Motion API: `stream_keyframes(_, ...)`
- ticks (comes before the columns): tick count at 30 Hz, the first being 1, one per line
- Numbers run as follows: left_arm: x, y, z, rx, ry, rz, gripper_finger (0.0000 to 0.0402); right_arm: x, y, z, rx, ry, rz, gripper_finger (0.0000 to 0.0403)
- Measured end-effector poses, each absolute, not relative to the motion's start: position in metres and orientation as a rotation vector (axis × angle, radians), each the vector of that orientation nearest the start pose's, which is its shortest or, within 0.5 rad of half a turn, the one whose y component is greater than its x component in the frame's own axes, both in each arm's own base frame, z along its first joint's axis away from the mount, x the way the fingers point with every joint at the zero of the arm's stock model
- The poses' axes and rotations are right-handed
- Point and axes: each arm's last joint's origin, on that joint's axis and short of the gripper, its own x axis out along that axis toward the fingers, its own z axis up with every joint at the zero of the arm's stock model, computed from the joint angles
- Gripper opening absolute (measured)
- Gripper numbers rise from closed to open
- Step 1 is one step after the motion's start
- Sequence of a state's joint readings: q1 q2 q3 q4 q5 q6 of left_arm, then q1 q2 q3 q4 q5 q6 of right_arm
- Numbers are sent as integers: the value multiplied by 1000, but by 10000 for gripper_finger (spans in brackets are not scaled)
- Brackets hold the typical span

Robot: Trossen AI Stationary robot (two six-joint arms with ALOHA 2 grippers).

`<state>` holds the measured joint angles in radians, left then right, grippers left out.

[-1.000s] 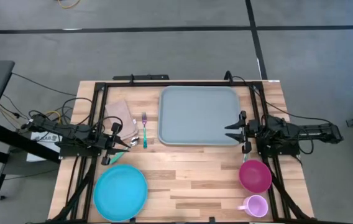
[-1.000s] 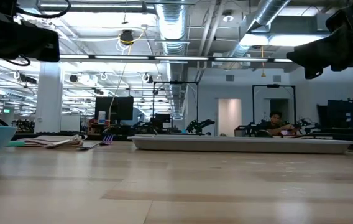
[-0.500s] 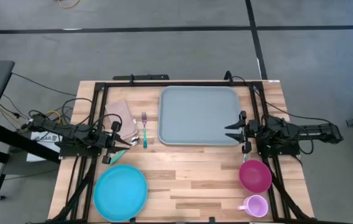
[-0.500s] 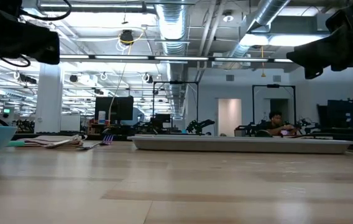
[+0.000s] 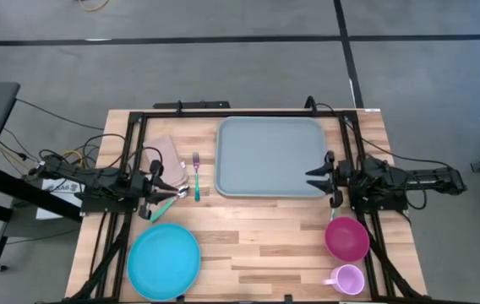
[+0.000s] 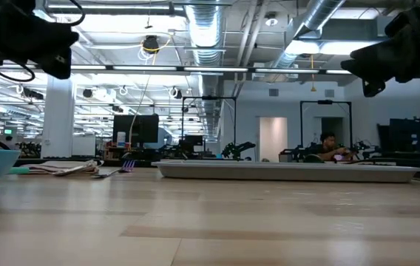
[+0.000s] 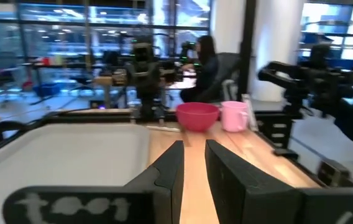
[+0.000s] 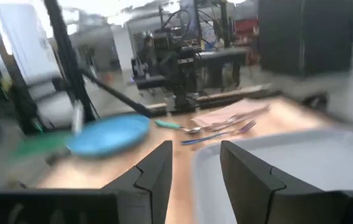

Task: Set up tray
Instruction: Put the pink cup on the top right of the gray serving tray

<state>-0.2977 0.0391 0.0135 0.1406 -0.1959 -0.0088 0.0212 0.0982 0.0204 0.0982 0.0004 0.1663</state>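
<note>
The grey-blue tray lies flat on the wooden table, toward its far edge, and nothing is on it. My left gripper hangs level above the table to the tray's left, over the teal spoon. Its fingers stand a little apart with nothing between them. My right gripper hangs level over the tray's near right corner, open and holding nothing; its fingers frame the tray. Neither gripper touches anything.
Left of the tray lie a beige napkin, a purple-and-green fork and the spoon. A round blue plate sits near left. A pink bowl and a pink cup sit near right. Black frame rails border the table.
My right gripper has stayed in place above the table; my left has moved slightly up and toward the table's far edge. My left gripper has rolled about its own pointing line and tipped up slightly. My right gripper has rolled a little too. No object on the table has moved.
</note>
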Motion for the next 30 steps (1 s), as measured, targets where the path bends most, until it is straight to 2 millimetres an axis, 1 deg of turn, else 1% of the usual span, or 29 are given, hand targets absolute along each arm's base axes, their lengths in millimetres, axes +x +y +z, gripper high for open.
stream_keyframes(1, 96, -23, 179, -38, -111, -89, 57, 103, 2, 172, 225, -19, 18, 129)
stream_keyframes(2, 96, -23, 179, -38, -112, -76, 57, 103, 1, 173, 234, -28, 4, 129)
stream_keyframes(5, 96, -21, 179, -19, -112, -15, 57, 103, -1, 174, 165, -40, -52, 129)
stream_keyframes(8, 95, -17, 179, 29, -108, 115, 57, 103, -2, 174, 153, -40, -63, 129)
stream_keyframes(11, 95, -14, 179, 8, -104, 213, 57, 103, -2, 175, 152, -56, -62, 129)
stream_keyframes(14, 95, -13, 179, 5, -102, 252, 57, 102, -2, 179, 161, -100, -56, 129)
stream_keyframes(17, 94, -13, 180, 70, -105, 273, 57, 102, -2, 179, 155, -102, -70, 129)
stream_keyframes(19, 94, -12, 182, 124, -119, 296, 57, 102, -3, 179, 104, -98, -87, 129)
stream_keyframes(21, 93, -12, 185, 153, -136, 309, 57, 102, -6, 179, 32, -97, -152, 129)
stream_keyframes(22, 93, -12, 186, 158, -144, 315, 57, 102, -8, 179, 25, -97, -206, 129)
stream_keyframes(26, 92, -11, 189, 168, -170, 343, 57, 100, -16, 178, 132, -110, -429, 129)
stream_keyframes(30, 92, -11, 189, 207, -156, 356, 57, 98, -21, 173, 113, -58, -551, 129)
